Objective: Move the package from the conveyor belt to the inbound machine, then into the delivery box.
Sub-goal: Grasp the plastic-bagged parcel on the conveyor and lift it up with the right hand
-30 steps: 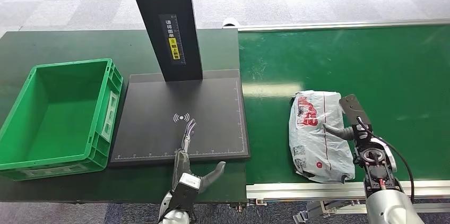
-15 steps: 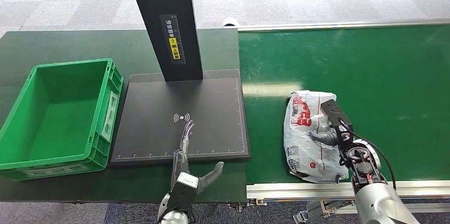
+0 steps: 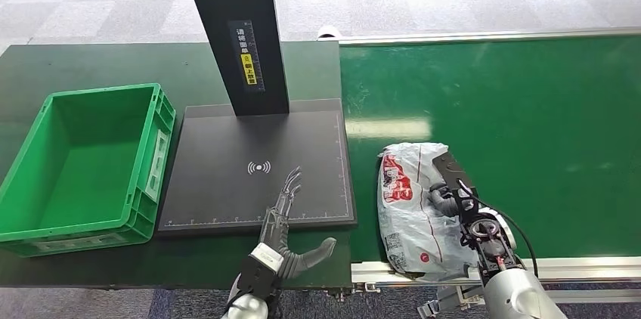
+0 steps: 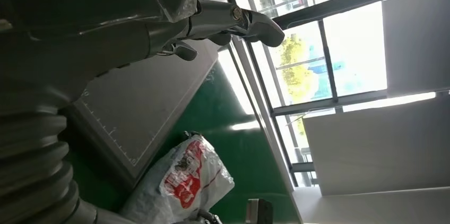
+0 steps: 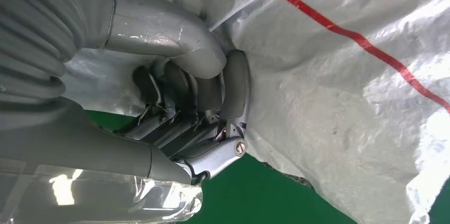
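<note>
The package (image 3: pixel 408 198), a white plastic bag with red print, lies on the green conveyor belt (image 3: pixel 529 107) near its left front corner. My right hand (image 3: pixel 453 187) grips its right side; in the right wrist view the thumb and fingers (image 5: pixel 201 96) are curled into the bag's film (image 5: pixel 345 75). The inbound machine's black plate (image 3: pixel 227 160) lies left of the belt. My left hand (image 3: pixel 283 217) hovers over the plate's front edge, fingers spread and holding nothing. The left wrist view shows the same hand (image 4: pixel 159 27) and the package (image 4: pixel 185 181) beyond the plate.
The green delivery box (image 3: pixel 83 160) stands left of the plate, with nothing inside. The machine's black post (image 3: pixel 234 32) rises from the back of the plate. The belt's metal frame (image 3: pixel 423 267) runs along the front edge.
My right hand has dragged the package leftward along the belt toward the plate. My left hand has shifted slightly right and spread its fingers wider.
</note>
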You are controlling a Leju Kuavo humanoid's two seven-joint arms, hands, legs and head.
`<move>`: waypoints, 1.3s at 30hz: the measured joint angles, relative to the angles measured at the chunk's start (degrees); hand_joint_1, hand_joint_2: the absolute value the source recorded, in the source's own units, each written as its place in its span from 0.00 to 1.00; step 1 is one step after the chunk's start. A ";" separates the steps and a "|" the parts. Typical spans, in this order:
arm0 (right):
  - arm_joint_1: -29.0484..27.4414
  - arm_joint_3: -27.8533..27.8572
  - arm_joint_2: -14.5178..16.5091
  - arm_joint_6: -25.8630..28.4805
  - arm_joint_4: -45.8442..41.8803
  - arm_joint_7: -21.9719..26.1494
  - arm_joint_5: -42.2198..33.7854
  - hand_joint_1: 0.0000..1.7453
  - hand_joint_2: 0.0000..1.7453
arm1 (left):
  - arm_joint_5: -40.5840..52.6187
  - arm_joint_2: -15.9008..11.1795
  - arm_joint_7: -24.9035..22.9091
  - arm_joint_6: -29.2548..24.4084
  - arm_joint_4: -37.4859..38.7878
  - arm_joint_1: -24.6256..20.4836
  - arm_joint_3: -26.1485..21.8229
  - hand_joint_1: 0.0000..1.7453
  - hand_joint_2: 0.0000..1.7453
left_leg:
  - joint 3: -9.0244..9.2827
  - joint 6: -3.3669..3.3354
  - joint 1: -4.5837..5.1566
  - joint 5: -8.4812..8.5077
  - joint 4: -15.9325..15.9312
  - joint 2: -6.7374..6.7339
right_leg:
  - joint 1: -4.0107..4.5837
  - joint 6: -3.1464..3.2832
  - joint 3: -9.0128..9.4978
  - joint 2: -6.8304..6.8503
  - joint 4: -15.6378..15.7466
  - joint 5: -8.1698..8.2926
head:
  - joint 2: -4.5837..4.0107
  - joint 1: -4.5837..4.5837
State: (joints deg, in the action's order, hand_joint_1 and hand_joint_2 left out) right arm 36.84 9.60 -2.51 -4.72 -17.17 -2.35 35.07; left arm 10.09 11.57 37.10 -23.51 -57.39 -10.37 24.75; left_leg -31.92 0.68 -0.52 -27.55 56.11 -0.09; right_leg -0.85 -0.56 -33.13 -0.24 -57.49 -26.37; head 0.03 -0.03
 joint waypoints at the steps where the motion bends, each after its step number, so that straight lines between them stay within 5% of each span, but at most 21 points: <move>1: 0.00 0.00 0.20 0.22 -0.06 0.22 -0.05 1.00 1.00 | 0.03 0.16 0.10 -0.01 -0.32 -0.27 0.01 0.00 1.00 | 0.00 0.00 0.00 0.00 0.00 0.01 | 0.00 0.00 0.00 0.00 0.00 0.00 | -0.01 0.00; 7: -0.05 0.01 0.80 0.70 -0.31 1.45 -0.26 1.00 1.00 | -0.03 0.40 0.71 -0.36 -1.41 -0.77 0.01 0.00 1.00 | -0.03 0.00 0.00 0.00 0.00 0.01 | 0.00 0.00 -0.01 0.00 0.00 0.00 | 0.00 -0.01; 11: 0.06 0.02 1.64 2.34 -2.90 7.80 -1.48 1.00 1.00 | -0.57 -0.09 2.26 -2.45 -4.38 -1.26 -0.32 0.00 1.00 | -0.07 0.00 0.00 0.01 0.00 0.00 | 0.00 0.00 -0.01 0.01 -0.01 0.00 | -0.01 -0.02; 25: -5.22 -4.92 2.23 3.77 -33.56 13.42 -10.79 1.00 1.00 | -0.73 -2.96 2.34 -5.32 -16.27 0.59 -4.69 0.00 1.00 | -0.06 0.00 0.04 0.02 0.00 0.04 | -0.04 0.00 -0.03 0.11 -0.01 -0.01 | -0.01 -0.02; 29: -6.37 -6.23 1.70 3.66 -35.66 13.28 -11.75 0.01 1.00 | -0.70 -3.04 2.18 -5.31 -17.47 1.09 -4.91 0.00 1.00 | -0.03 0.00 0.04 0.02 0.00 0.05 | -0.04 0.00 0.00 0.11 -0.01 -0.01 | -0.01 -0.02; 39: -5.58 -13.44 1.49 1.54 -18.96 8.43 -9.32 0.00 1.00 | -1.19 -2.71 0.64 -4.54 -17.63 0.98 -3.35 0.00 1.00 | -0.04 0.00 0.02 0.02 -0.01 0.08 | -0.02 0.00 0.00 0.12 -0.01 -0.01 | 0.00 -0.02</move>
State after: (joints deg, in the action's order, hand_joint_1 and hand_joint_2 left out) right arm 31.26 -3.85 -1.02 -3.17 -36.13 6.08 25.75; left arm 8.90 8.86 37.74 -28.05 -75.02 -9.39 21.40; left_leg -31.96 0.67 -0.49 -27.53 56.10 -0.01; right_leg -0.87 -0.56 -33.14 -0.11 -57.50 -26.38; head 0.03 -0.04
